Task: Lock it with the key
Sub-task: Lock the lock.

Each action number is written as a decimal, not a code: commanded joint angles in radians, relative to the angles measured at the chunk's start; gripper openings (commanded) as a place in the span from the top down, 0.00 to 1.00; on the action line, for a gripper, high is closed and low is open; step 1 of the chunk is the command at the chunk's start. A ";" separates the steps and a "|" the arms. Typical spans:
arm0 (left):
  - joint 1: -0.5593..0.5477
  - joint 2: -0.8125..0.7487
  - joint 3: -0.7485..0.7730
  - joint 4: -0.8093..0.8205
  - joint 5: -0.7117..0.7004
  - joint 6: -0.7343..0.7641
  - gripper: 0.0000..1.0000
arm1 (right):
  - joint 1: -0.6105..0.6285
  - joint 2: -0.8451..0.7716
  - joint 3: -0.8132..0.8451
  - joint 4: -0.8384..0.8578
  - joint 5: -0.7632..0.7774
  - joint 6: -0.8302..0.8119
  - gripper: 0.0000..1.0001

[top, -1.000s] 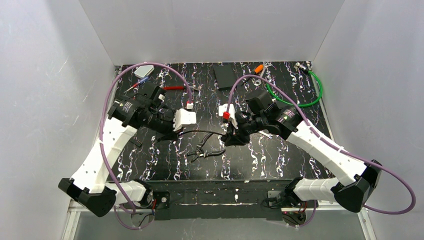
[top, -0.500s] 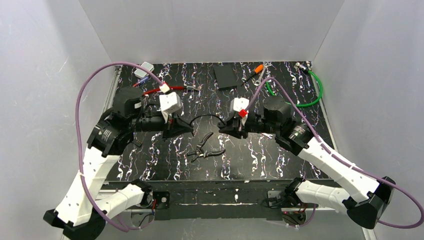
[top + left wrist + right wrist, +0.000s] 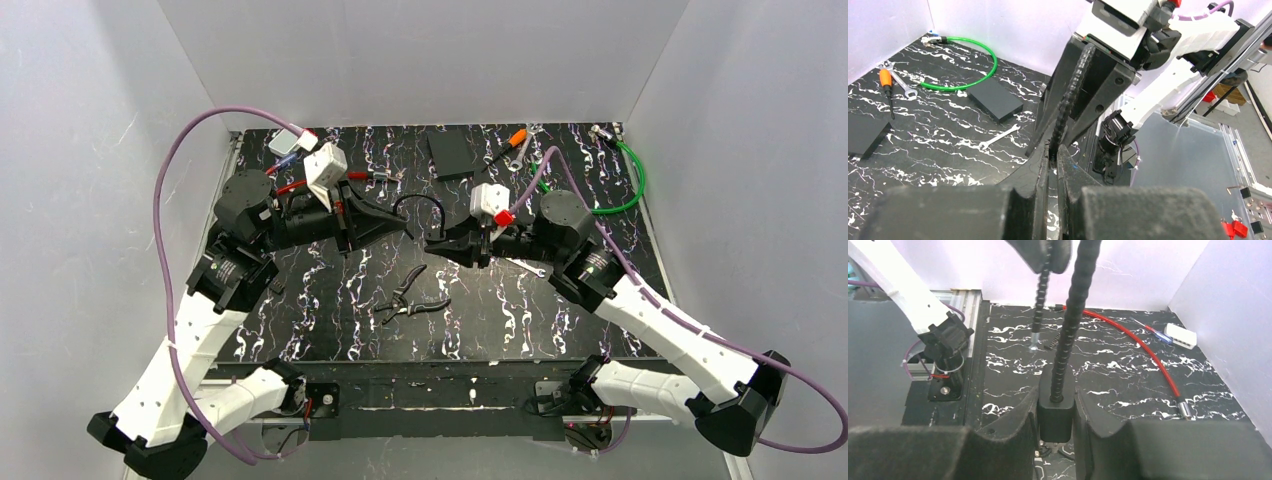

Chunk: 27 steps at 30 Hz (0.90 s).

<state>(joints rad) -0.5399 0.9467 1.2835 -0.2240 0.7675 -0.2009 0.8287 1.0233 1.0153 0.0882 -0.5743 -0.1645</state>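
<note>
While a pair of pliers [image 3: 410, 297] lies on the bench [image 3: 520, 330] nearer the arm bases than both grippers, the lock is held up in the air between them. The right gripper [image 3: 1055, 405] is clenched on the black lock body [image 3: 1054, 421], from which the ribbed cable [image 3: 1070, 325] rises and loops over. The left gripper [image 3: 1053, 152], just opposite, is pinched tight on the cable near its free end [image 3: 1034, 342], whose metal tip hangs bare, apart from the body. So the lock looks picked up and presented, but not closed: the tip likely has to go into the body, then the key must be turned. No key can be made out for certain. Beyond the grippers lie a red cord [image 3: 1133, 340], a black pad [image 3: 452, 153] and a green hose [image 3: 612, 200].
</note>
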 commanded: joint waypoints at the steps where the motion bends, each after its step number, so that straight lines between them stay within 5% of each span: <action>1: -0.018 0.009 0.001 0.112 -0.029 -0.058 1.00 | 0.021 0.000 -0.020 0.094 -0.042 0.037 0.99; 27: -0.081 0.054 0.007 0.026 -0.084 0.054 1.00 | 0.024 0.006 -0.021 0.075 -0.052 0.051 0.99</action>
<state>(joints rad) -0.6046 0.9940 1.2835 -0.1773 0.7096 -0.1899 0.8448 1.0340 0.9836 0.1111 -0.6094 -0.1119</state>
